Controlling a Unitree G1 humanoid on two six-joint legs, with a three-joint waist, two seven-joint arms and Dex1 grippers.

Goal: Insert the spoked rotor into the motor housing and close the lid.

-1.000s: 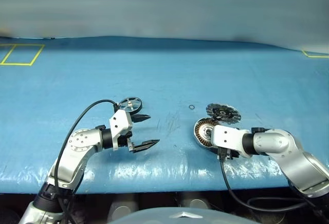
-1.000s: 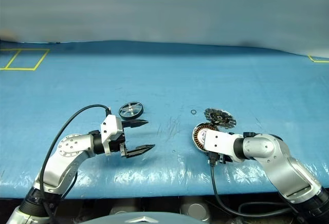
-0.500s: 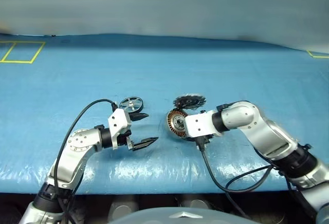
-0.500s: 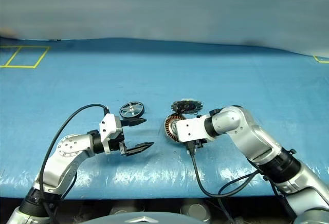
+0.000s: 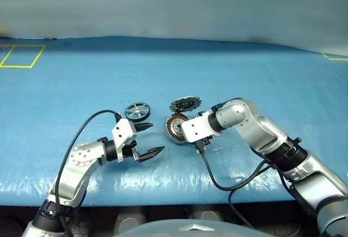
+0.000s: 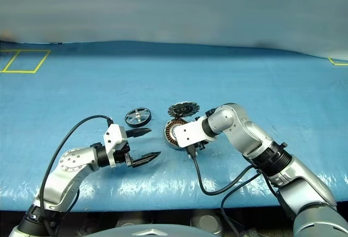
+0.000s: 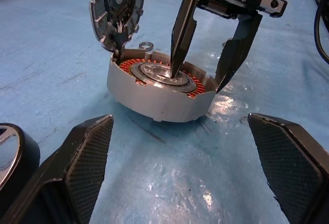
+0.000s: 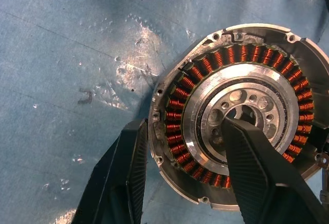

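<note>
Motor housing [image 5: 175, 127] sits on blue table [image 5: 217, 74], pinched by right gripper [image 5: 179, 130]; lid [image 5: 185, 104] tilted up behind it, spoked rotor [image 5: 137, 110] beside the spread left gripper [image 5: 150, 138]. Left wrist: one finger [image 7: 181, 31] in the hub, one outside the rim. Right wrist: windings between fingers [image 8: 247, 170].

Metal motor parts on a glossy blue sheet

The housing [image 7: 159, 98] has a matt grey cast-looking metal wall, bright orange-copper wire windings [image 8: 177, 108] and a smoother, machined silver hub [image 8: 241, 112]. Hinged up just behind the housing, the lid [image 7: 117, 5] is dull grey metal with a dark centre. Beside the housing, the rotor [image 5: 137, 111] has silver spokes inside a thick black rim, though it is too small to be sure of its finish. Under the housing, the table cover [image 5: 228, 74] is blue, plastic-like, scuffed and wrinkled, with wet-looking shiny patches. The left gripper [image 5: 148, 138] fingers [image 7: 85, 154] are black with a woven, carbon-fibre-like texture, as are the right gripper [image 8: 185, 175] fingers [image 8: 252, 167].
</note>
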